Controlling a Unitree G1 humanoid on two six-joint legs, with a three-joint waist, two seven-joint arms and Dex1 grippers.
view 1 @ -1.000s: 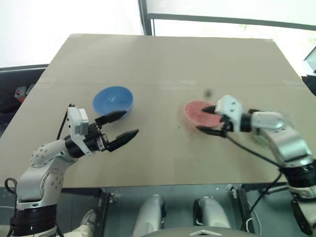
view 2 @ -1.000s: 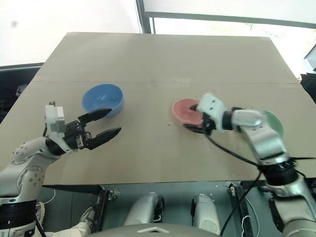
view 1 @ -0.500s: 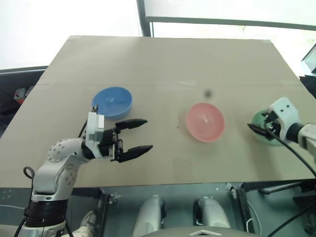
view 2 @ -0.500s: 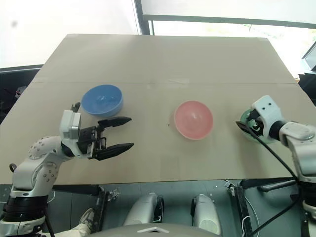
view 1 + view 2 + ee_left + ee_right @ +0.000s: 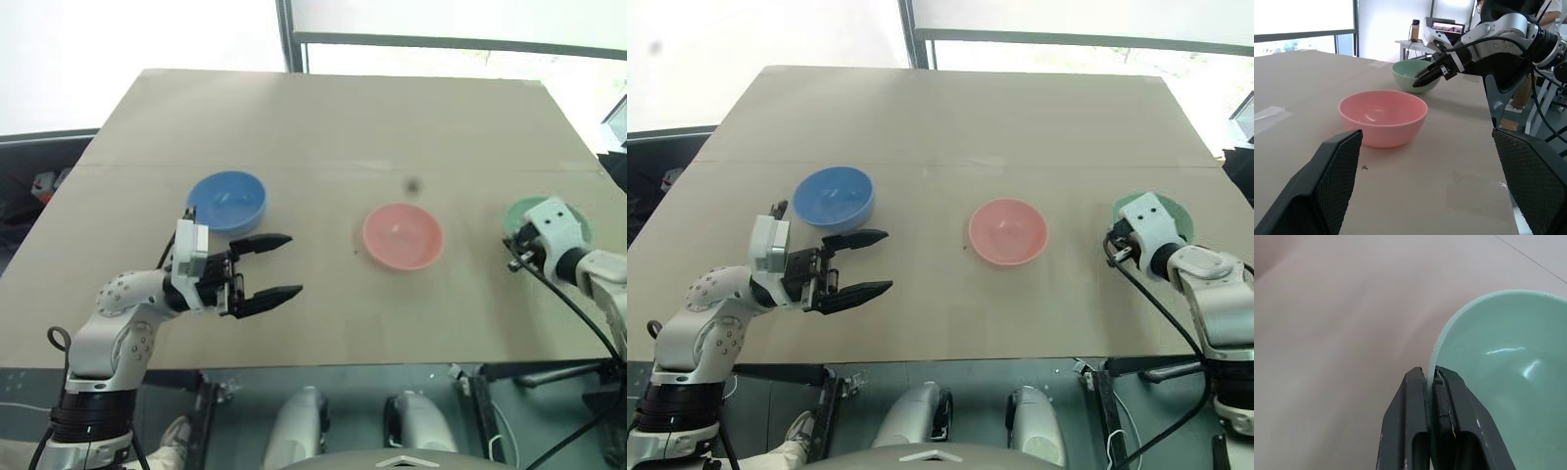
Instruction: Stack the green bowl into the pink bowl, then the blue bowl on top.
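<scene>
Standing at the near edge of the table (image 5: 323, 117), I see three bowls in a row across it. On the left sits the blue bowl (image 5: 227, 201), and just in front of it hovers the left gripper (image 5: 279, 266), its fingers spread wide with nothing between them, pointing toward the middle. The pink bowl (image 5: 402, 236) rests alone at the centre, well apart from both others. Far right, the green bowl (image 5: 1498, 377) stands on the table, and the right gripper (image 5: 1432, 382) has its fingers pinched together on the bowl's near rim.
</scene>
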